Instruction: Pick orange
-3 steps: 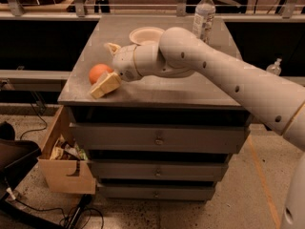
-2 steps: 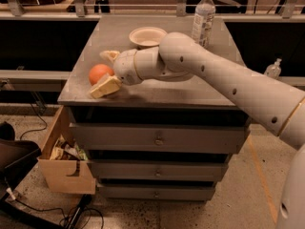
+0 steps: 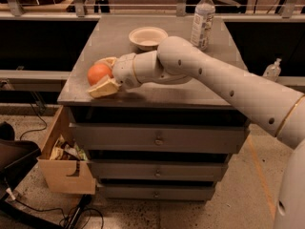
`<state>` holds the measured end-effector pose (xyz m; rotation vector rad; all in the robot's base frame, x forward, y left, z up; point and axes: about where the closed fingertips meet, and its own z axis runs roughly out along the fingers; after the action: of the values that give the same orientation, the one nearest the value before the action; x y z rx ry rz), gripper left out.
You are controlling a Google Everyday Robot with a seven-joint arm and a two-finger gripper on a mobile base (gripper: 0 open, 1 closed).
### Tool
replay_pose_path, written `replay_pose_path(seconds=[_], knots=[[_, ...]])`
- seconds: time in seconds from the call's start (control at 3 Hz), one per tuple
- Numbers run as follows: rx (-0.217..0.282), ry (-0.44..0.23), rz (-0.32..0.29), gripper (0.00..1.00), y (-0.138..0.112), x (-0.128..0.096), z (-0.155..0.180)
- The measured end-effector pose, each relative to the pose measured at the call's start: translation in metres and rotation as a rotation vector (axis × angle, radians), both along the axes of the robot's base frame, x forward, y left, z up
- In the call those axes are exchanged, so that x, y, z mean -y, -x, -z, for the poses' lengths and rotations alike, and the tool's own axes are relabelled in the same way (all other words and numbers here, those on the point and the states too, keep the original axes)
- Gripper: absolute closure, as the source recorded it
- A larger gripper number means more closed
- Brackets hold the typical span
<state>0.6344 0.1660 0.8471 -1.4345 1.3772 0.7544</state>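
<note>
Gripper (image 3: 103,74) at 9 o'clock of cabinet top (image 3: 114,32), spread wide astride orange (image 3: 96,73), unclamped, positioned to close across widest girth.

Single arm (image 3: 228,87) enters from the lower right and reaches up and left, its white segments bent at the joints. The wrist (image 3: 126,70) lies about level. The hand (image 3: 97,76) sits low over the front-left corner of the counter (image 3: 167,94) and points left. Its two fingers (image 3: 104,88) are spread apart, one to the rear, one to the front.

The gripper (image 3: 97,77) (around the orange (image 3: 95,72)) hides its right side.
</note>
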Motion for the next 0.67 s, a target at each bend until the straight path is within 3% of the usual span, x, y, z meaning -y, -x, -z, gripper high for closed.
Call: replay_pose_path(seconds=[0.33,0.67], knots=[[-0.001,0.000,-0.005,0.97,0.0015,-0.0031,0.0005],[-0.002,0.000,-0.007,1.00,0.0020,-0.0041,0.0006]])
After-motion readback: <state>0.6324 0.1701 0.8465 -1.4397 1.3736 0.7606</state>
